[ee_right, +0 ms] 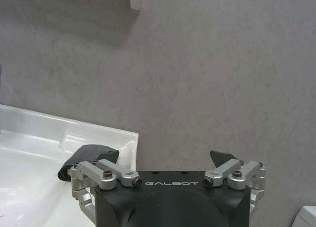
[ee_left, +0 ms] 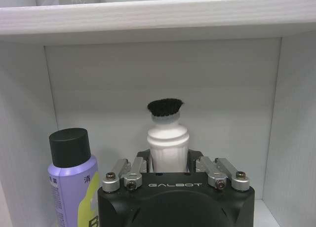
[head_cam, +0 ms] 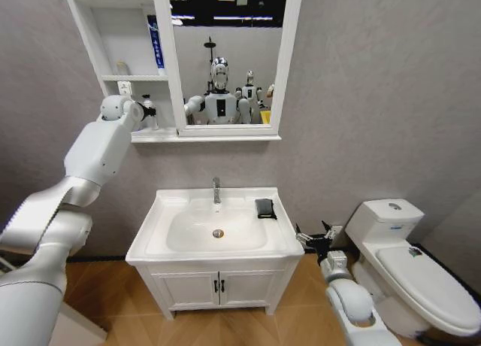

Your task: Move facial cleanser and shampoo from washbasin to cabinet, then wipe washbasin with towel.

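My left gripper (head_cam: 144,113) is raised into the lowest shelf of the white cabinet (head_cam: 166,60). It is shut on a white bottle with a black cap (ee_left: 168,133); I cannot tell whether this is the shampoo or the facial cleanser. In the left wrist view the gripper (ee_left: 168,160) holds the bottle upright, next to a purple bottle with a black cap (ee_left: 72,180). The dark towel (head_cam: 264,207) lies folded on the right rim of the washbasin (head_cam: 161,210). My right gripper (head_cam: 316,237) hangs open and holds nothing, low beside the basin's right edge.
A blue tube (head_cam: 154,41) stands on the upper shelf and a small pale item (head_cam: 122,68) to its left. The chrome tap (head_cam: 216,189) rises at the basin's back. A white toilet (head_cam: 409,267) stands at the right, close to my right arm. The vanity doors (head_cam: 218,287) are closed.
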{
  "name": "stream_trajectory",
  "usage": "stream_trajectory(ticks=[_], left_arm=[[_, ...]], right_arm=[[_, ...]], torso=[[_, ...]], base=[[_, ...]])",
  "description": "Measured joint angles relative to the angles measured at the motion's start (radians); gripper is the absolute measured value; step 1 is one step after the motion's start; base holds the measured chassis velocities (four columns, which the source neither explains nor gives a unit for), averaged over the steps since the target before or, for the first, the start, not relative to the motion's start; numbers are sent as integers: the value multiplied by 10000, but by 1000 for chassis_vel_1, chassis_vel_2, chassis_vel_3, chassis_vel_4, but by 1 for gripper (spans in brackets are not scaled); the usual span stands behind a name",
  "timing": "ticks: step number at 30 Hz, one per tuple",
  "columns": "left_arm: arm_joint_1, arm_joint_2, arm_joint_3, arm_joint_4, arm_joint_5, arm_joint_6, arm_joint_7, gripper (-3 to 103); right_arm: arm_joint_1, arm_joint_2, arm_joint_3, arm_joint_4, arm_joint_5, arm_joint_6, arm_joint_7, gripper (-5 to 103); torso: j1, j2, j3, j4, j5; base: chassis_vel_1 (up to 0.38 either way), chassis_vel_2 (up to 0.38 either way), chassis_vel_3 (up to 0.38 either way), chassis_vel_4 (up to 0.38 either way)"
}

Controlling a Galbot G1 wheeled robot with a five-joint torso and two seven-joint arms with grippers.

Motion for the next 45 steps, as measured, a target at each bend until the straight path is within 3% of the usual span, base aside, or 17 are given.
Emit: stream_trajectory(ticks=[4, 6, 15, 21, 30, 35, 36, 39, 41, 43, 44, 45], left_arm=[[-22, -19, -17, 44, 17, -15, -4, 57], [-21, -14, -17, 36, 17, -16, -4, 57], [63, 140, -17, -374, -70, -12, -21, 94], [240, 420, -77, -1054, -225, 66, -175, 100], [1433, 1481, -981, -3412, -552, 275, -1365, 100], [3498, 3046, -2339, -7192, -2341, 314, -2858, 100], [3498, 3046, -2339, -7192, -2341, 314, -2858, 100], [5314, 3815, -3567, -9502, -2986, 287, -3536, 100], [6005, 3930, -4016, -10183, -2884, 186, -3557, 100], [8592, 3722, -5079, -11593, -1771, -481, -3440, 100], [8592, 3722, -5079, -11593, -1771, -481, -3440, 100], [9803, 3535, -5554, -11978, -970, -1037, -3298, 100]], right_arm=[[6, -22, 12, -3, 14, 0, 4, 100], [5, -22, 13, -2, 16, -1, 5, 100], [-104, 44, 20, 123, -8, -2, 25, 100], [-159, 68, 22, 257, -25, -3, 42, 100], [-256, 85, 12, 490, -35, -21, 82, 100], [-249, 63, -17, 732, 109, -173, 203, 100], [-249, 63, -17, 732, 109, -173, 203, 100], [-271, 62, 6, 919, 184, -256, 225, 100], [-345, 89, 73, 1039, 219, -290, 257, 100], [-624, 244, 351, 1455, 282, -357, 566, 100], [-624, 244, 351, 1455, 282, -357, 566, 100], [-597, 254, 342, 1578, 341, -421, 709, 100]], torso=[[0, -1, 0, 0, -1], [0, 0, 0, 0, -1], [0, 0, 0, 0, -1], [0, 0, 0, 0, -2], [0, 0, 0, 0, -2], [-2, 2, -2, -1, 1], [-2, 2, -2, -1, 1], [-1, 2, -2, 6, 0], [-2, 3, -3, 8, 5], [-2, 3, -2, -10, -7], [-2, 3, -2, -10, -7], [-2, 3, -1, -11, -1]], base=[[0, 0, 0, 0], [0, 0, 0, 0], [0, 0, 0, 0], [0, 0, 0, 0], [0, 0, 0, 0], [0, 0, 0, 0], [0, 0, 0, 0], [0, 0, 0, 0], [0, 0, 0, 0], [0, 0, 0, 0], [0, 0, 0, 0], [0, 0, 0, 0]])
